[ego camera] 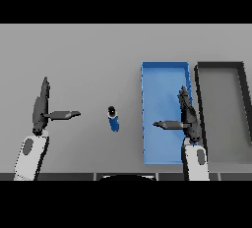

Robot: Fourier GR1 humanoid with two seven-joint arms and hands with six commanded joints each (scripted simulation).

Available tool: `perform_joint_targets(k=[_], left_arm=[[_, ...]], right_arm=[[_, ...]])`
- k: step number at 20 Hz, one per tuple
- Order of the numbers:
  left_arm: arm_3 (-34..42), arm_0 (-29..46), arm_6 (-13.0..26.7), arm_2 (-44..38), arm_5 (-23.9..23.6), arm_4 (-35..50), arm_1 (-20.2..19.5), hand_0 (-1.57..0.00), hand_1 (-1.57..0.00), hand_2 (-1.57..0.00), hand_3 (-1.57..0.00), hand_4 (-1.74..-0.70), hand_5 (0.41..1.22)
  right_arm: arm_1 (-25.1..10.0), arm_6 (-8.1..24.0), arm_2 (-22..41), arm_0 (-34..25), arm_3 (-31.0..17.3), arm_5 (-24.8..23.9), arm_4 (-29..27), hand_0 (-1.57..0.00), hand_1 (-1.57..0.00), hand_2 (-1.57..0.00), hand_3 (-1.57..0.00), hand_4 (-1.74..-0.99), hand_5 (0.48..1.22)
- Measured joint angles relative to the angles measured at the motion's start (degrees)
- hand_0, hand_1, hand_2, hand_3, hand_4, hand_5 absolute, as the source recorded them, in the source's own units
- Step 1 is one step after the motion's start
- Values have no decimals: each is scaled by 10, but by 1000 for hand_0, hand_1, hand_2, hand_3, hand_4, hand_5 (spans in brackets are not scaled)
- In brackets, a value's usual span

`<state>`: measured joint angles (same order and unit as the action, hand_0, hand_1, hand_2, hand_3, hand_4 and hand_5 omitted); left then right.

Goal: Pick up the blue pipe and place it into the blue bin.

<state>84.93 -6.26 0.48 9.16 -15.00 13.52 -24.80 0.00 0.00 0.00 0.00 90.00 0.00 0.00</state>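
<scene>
The grey surface (88, 60) fills the frame. At the right edge lies a dark grey bin (241, 114), and just beside it, right of centre, the blue bin (162, 74), an open rectangular tray running from mid-frame toward the lower edge. The right robot hand (186, 116) hangs over the blue bin's right wall, fingers straight and thumb spread toward the left of the frame, holding nothing. The left robot hand (42, 109) shows at mid-left over bare surface, fingers straight, thumb pointing toward the centre, also holding nothing. The blue pipe (113, 119) stands near the centre of the frame, just left of the blue bin and apart from it, a short cylinder with a dark top end. The step in hand appears to be the approach to grasp. The left robot hand is the nearer one; bring it rightward over the bare surface, keep fingers and thumb apart until they flank the pipe, then close squarely to avoid tipping it.
</scene>
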Motion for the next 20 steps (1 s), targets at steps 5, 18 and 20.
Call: perform_joint_targets(k=[5, 18, 20], left_arm=[[5, 1, -2, 6, -6, -5, 5, 1, 1, 1, 1, -1006, 586], [51, 53, -92, 72, 198, -4, -104, 1, 1, 1, 1, -1024, 573], [57, 50, -79, 85, 226, -5, -120, 1, 1, 1, 1, -1037, 548]], right_arm=[[-7, -1, -5, 2, 1, 4, -6, 1, 1, 1, 1, -1222, 603], [-86, -36, 44, 57, 76, 48, 64, 1, 1, 1, 1, -1220, 589], [-84, -44, 42, 44, 65, 48, 61, 1, 1, 1, 1, -1223, 601]])
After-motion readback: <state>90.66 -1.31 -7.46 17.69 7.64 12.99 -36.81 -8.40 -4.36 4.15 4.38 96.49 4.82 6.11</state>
